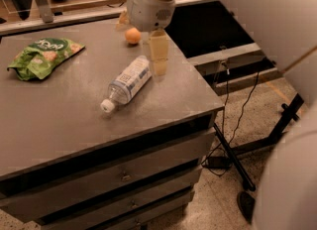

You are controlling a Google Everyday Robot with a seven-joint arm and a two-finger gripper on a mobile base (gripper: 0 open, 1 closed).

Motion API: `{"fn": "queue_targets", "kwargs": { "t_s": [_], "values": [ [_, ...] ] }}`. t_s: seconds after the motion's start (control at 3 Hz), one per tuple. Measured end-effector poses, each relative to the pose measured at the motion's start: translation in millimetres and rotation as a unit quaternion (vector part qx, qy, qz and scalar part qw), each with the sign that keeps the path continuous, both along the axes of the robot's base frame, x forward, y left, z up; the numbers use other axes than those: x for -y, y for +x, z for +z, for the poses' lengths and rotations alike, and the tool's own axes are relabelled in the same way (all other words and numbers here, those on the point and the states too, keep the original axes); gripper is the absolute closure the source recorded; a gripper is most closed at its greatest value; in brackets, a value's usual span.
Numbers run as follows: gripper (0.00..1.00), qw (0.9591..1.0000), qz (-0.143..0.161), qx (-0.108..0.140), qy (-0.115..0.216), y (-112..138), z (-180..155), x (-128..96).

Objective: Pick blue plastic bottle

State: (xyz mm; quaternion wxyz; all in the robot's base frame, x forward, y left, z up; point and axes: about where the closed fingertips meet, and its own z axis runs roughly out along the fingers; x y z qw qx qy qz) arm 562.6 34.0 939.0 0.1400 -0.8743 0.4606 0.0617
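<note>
Camera view: gripper (159,69) beside clear bottle (129,83)

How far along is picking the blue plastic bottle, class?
Done: the approach; the pincer hovers beside the base end of the blue plastic bottle. In hand: apparently lining up above it. Left: grasp and lift; the bottle lies on its side on the table, not held.

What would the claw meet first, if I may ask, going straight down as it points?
The claw, hovering by the clear blue-labelled plastic bottle, likely meets grey tabletop beside its base; depth unclear.
</note>
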Motion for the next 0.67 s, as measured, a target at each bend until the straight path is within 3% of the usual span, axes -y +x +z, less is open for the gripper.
{"fn": "queue_targets", "kwargs": {
  "t_s": [0.33, 0.67],
  "values": [
    [0.00, 0.9989, 0.036, -0.013, 0.028, 37.5, -16.6, -14.3],
    [0.00, 0.9968, 0.060, -0.015, 0.052, 77.3, -41.0, -14.2]
  ]
}}
